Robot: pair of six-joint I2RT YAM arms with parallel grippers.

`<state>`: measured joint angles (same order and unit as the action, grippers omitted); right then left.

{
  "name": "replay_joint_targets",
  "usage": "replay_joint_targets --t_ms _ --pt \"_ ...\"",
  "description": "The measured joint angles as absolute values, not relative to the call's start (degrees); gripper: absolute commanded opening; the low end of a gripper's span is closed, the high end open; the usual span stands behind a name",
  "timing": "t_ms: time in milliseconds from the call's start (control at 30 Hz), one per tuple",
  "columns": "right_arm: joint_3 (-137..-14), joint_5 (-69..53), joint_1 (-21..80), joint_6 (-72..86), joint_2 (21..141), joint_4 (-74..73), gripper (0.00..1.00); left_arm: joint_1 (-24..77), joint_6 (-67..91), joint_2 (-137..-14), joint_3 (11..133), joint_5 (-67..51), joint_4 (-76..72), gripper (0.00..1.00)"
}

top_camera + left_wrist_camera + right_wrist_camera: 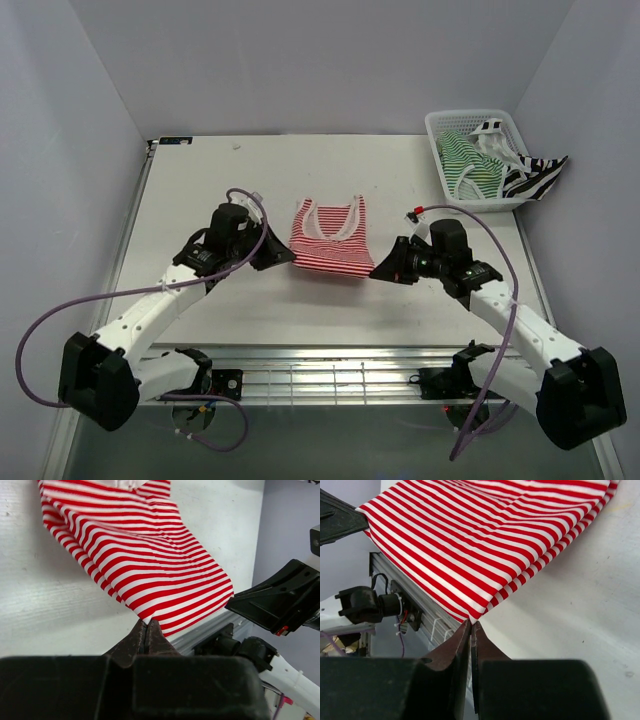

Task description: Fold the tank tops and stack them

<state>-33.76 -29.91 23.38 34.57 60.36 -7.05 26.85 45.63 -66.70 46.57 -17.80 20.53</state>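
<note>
A red-and-white striped tank top [330, 240] hangs stretched over the middle of the table, its straps toward the far side. My left gripper [289, 256] is shut on its near left corner, and my right gripper [377, 268] is shut on its near right corner. In the left wrist view the jaws [146, 626] pinch the striped hem [150, 575]. The right wrist view shows the same pinch [470, 625] on the cloth [480, 545]. A green-and-white tank top [468, 165] and a black-and-white one [532, 176] lie in the basket.
The white lattice basket [436, 130] stands at the table's far right corner, with the black-and-white top spilling over its right rim. A metal rail [330, 372] runs along the near table edge between the arm bases.
</note>
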Motion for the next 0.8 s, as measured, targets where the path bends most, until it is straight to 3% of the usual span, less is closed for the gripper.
replay_joint_targets --t_ms 233,500,800 --pt "-36.01 -32.10 23.38 35.51 54.57 -13.74 0.08 27.59 48.88 -61.08 47.68 -18.37 26.63 0.00" --pt "-43.05 -33.30 23.20 35.33 61.14 -16.19 0.08 27.59 50.72 -61.98 51.51 -13.82 29.87 0.00" --pt "-51.31 -34.44 21.12 34.00 69.73 -16.58 0.08 27.09 51.35 -70.83 59.37 -8.19 31.31 0.00"
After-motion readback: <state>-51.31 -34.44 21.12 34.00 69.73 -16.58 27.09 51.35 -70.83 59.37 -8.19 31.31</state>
